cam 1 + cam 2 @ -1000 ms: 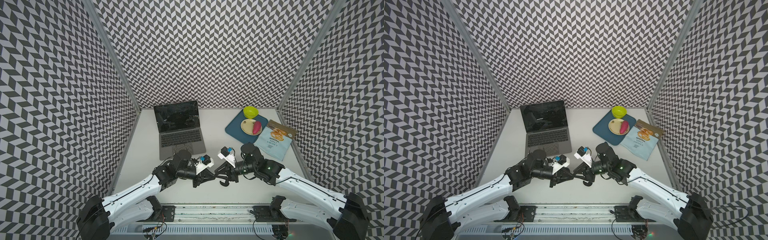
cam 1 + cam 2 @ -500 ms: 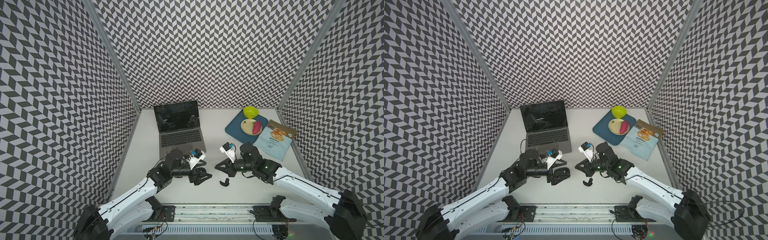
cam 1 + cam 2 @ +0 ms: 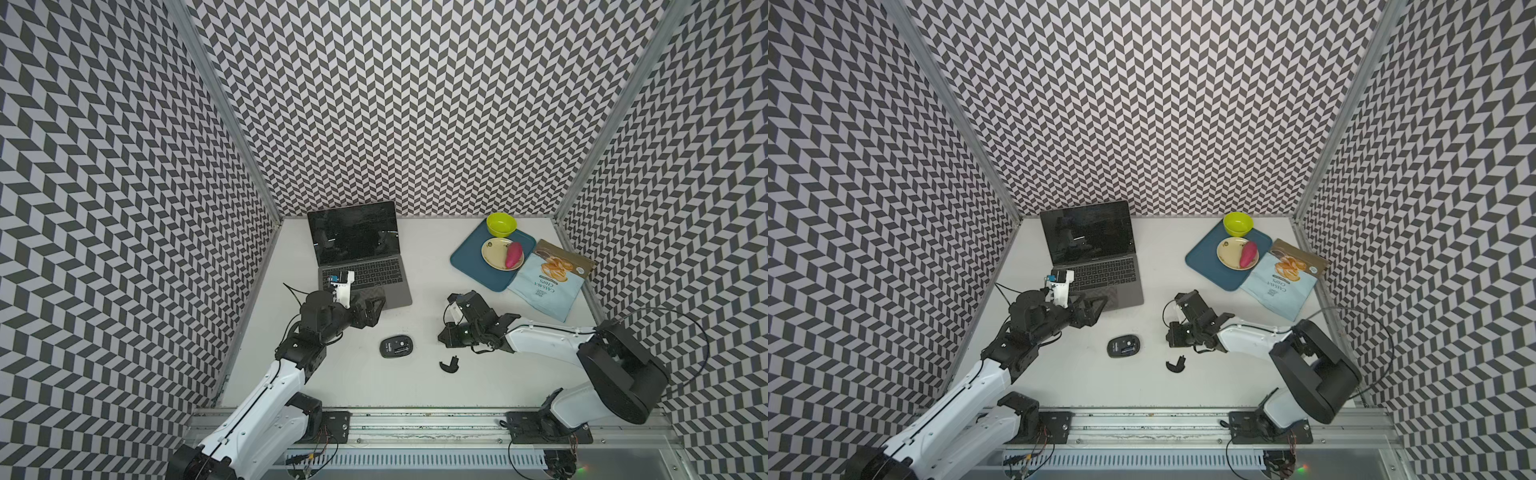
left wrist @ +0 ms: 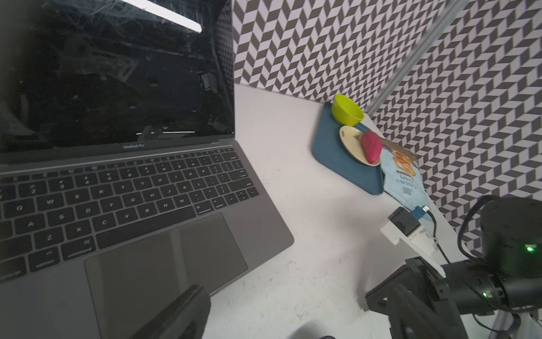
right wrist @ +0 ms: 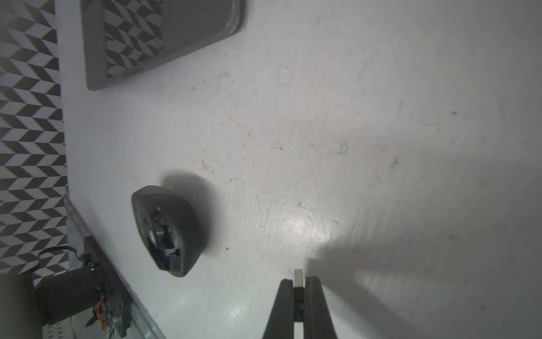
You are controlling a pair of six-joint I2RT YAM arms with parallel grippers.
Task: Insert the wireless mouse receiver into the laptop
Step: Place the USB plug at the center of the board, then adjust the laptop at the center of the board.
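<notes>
Where the right arm's fingers (image 5: 283,305) meet, they are clamped on the wireless mouse receiver (image 5: 298,276). Its dark body is mostly buried between them, so only the pale metal plug shows past the tips. Its long axis runs along the fingers, plug end leading away from the wrist, low over the desk (image 5: 352,132); in both top views the nub is too small to make out. The left arm's fingers (image 4: 187,311) stand spread wide and hold nothing, hovering over the front edge of the laptop (image 3: 365,270) by its trackpad; the left wrist view shows both fingertips, blurred, at the bottom edge, one on each side. Between the arms the black mouse (image 3: 397,346) lies belly up on the desk, its compartment uncovered. The curved cover piece (image 3: 449,365) lies apart from it, nearer the right arm. The laptop sits open at the back left, screen dark, well apart from the receiver; its ports cannot be seen.
</notes>
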